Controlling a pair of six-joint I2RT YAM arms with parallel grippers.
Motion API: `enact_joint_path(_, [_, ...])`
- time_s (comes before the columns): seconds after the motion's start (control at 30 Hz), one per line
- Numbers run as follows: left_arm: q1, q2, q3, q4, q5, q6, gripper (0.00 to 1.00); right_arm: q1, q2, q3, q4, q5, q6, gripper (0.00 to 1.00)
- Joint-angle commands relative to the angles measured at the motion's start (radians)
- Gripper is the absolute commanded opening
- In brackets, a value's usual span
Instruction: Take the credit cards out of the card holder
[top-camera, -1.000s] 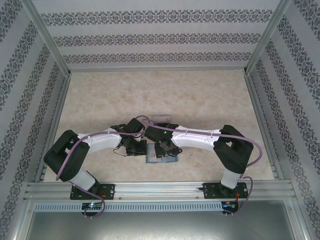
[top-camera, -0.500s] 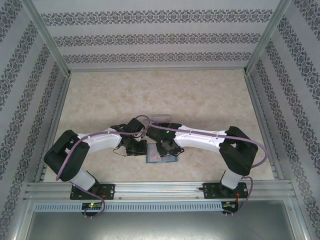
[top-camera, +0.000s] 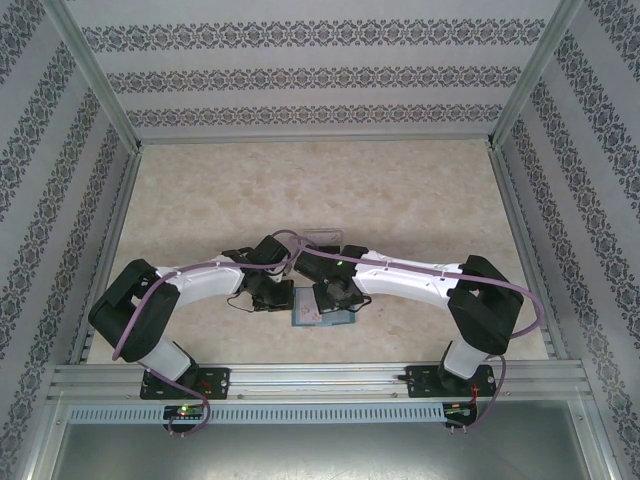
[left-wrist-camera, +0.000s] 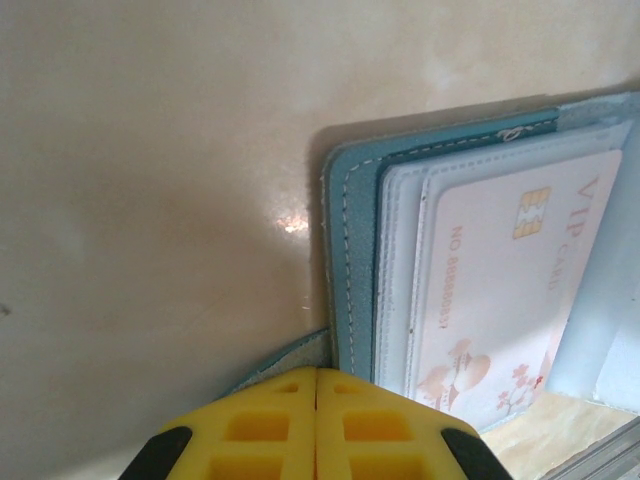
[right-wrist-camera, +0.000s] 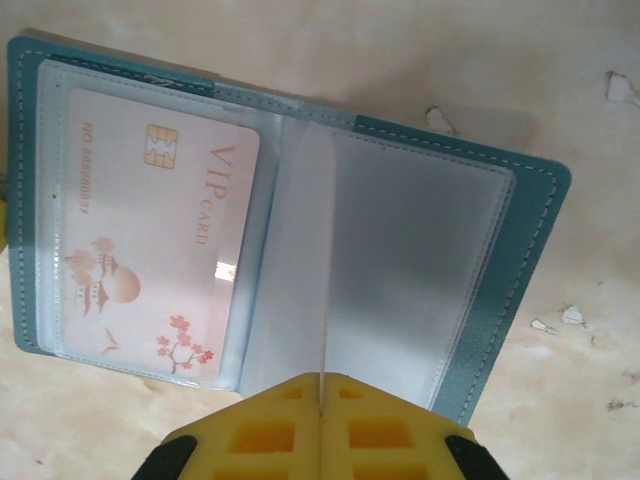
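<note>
Between the two arms near the counter's (top-camera: 300, 190) front edge, the card holder (right-wrist-camera: 520, 250) lies open and flat. Its left sleeve holds a pale VIP card (right-wrist-camera: 160, 250), long axis pointing towards the right claw (right-wrist-camera: 322, 400) and lying ahead and to its left. That claw is closed tight on a clear middle leaf (right-wrist-camera: 300, 260) lifted from the spine. The left claw (left-wrist-camera: 317, 400), closed on nothing I can make out, sits at the holder's corner on the card's side, so it is nearer. The grey right sleeve's contents are unclear.

Silver aluminium rails (top-camera: 320, 378) and floral-striped panels (top-camera: 320, 80) at twelve o'clock are enclosing a beige marbled tabletop (top-camera: 330, 190): a lab cell.
</note>
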Motion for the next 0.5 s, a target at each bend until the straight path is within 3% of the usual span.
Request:
enact_joint_path(0.0, [0.008, 0.026, 0.014, -0.038, -0.033, 0.023, 0.09, -0.010, 0.017, -0.028, -0.048, 0.041, -0.013, 0.07])
enact_joint_path(0.17, [0.008, 0.025, 0.014, -0.047, -0.034, 0.019, 0.09, -0.015, 0.038, -0.047, -0.054, 0.063, -0.017, 0.12])
enact_joint_path(0.33, [0.008, 0.020, 0.026, -0.056, -0.027, 0.017, 0.09, -0.015, 0.047, -0.052, -0.076, 0.105, -0.018, 0.27])
enact_joint_path(0.47, [0.008, 0.007, 0.041, -0.064, -0.024, 0.012, 0.10, -0.016, 0.043, -0.040, -0.103, 0.129, -0.022, 0.31])
